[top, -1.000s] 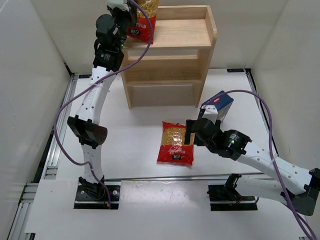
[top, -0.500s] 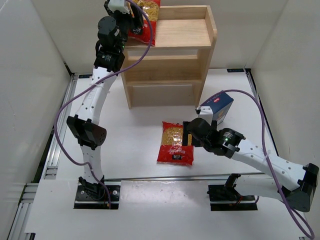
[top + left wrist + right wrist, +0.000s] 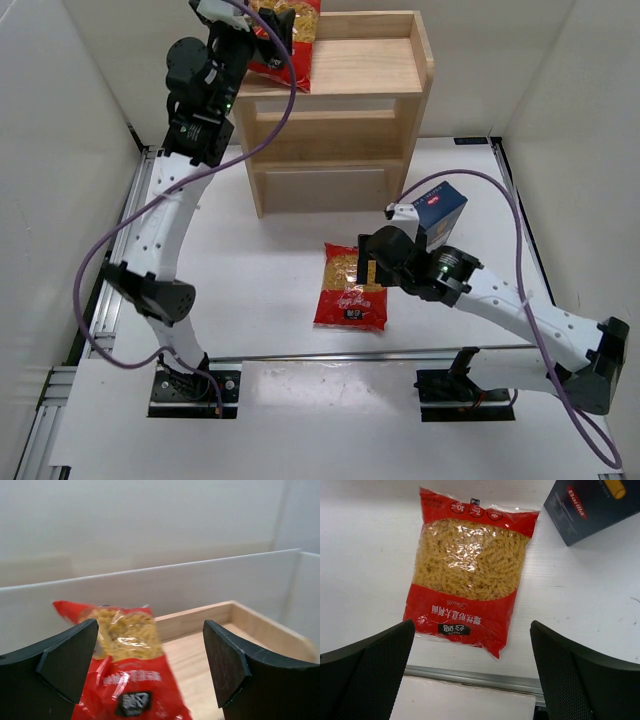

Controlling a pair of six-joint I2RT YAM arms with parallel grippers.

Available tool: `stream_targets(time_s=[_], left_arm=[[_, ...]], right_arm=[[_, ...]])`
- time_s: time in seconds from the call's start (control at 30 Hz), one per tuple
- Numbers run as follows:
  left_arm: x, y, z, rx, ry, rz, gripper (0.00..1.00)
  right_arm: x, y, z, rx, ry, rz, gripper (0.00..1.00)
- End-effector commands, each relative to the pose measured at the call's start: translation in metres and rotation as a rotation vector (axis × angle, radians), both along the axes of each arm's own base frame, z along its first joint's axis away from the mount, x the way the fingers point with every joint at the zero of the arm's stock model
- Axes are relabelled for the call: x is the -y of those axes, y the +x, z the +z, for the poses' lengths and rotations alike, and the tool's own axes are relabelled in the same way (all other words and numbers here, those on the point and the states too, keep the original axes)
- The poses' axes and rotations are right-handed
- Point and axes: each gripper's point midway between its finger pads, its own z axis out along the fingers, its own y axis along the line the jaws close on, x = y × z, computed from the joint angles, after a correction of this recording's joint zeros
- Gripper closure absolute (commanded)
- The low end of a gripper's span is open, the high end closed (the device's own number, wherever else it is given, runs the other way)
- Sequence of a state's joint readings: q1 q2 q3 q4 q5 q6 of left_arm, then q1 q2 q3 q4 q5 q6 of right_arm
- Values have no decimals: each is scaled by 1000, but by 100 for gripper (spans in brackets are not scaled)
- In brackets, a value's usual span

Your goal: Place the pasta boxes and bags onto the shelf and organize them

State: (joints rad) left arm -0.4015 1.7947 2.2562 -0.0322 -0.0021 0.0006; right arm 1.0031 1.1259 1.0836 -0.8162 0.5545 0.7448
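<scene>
One red bag [image 3: 290, 35] of yellow pasta stands on the left end of the wooden shelf's [image 3: 375, 70] top tier. My left gripper [image 3: 272, 28] hangs open just in front of it. In the left wrist view the bag [image 3: 125, 670] sits low between the wide jaws of that gripper [image 3: 150, 630], nearer the left finger and not pinched. A second red bag [image 3: 351, 285] lies flat on the table. My right gripper [image 3: 368, 268] hovers open above it; the right wrist view shows this bag [image 3: 470, 570] beyond the right gripper [image 3: 472, 625]. The dark blue pasta box [image 3: 440, 212] lies to the right of that bag, also seen as the box [image 3: 592, 507] at top right.
The shelf's middle tier [image 3: 330, 125] and bottom tier [image 3: 325, 185] face the arms. White walls close in the table on three sides. An aluminium rail [image 3: 470, 677] runs along the near table edge, just below the bag on the table.
My left gripper has opened and let go of the red bag on the top tier, and the left arm has drawn back to the left. The right gripper has stayed over the table bag.
</scene>
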Motion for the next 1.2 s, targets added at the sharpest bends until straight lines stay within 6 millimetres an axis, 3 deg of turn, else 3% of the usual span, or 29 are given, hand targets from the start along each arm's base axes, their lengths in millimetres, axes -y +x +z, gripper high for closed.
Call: stream_targets(time_s=[0.0,0.1,0.13,0.23,0.33,0.6,0.67,0.8,0.87,0.93,1.03,1.1,1.13,1.17], left_arm=[[5,-33,3,-2,32,-71,5],[3,-13,-26,-82,50,-37,6],[11,4,-50,-138,73,-37,6],[9,29,-89,-245,121,-32,9],[22,31,-115,-289,159,-94,10],[39,42,-175,-416,213,-139,39],[45,37,-182,-430,224,-162,50],[46,17,-169,-412,224,-186,53],[49,8,-165,-405,224,-198,49],[46,0,-163,-407,225,-198,36],[42,-2,-157,-400,214,-165,9],[34,-3,-145,-382,197,-126,0],[30,-11,-130,-353,185,-125,0],[29,-10,-130,-353,183,-116,0]], right_arm=[[-2,3,-13,-51,-59,-35,0],[-12,16,-27,-72,-137,-38,0],[-11,18,-30,-79,-164,-52,0],[-6,25,-47,-145,-210,-105,0],[-19,24,-63,-184,-168,-67,0],[-29,23,-110,-270,-211,19,0],[-44,28,-114,-258,-167,64,0],[-53,33,-122,-268,-133,86,0],[-57,35,-130,-274,-141,103,0],[-59,35,-139,-291,-154,116,0],[-59,31,-152,-328,-176,121,8],[-58,24,-163,-368,-180,121,12],[-57,23,-166,-376,-181,112,15],[-51,16,-177,-410,-203,115,18]])
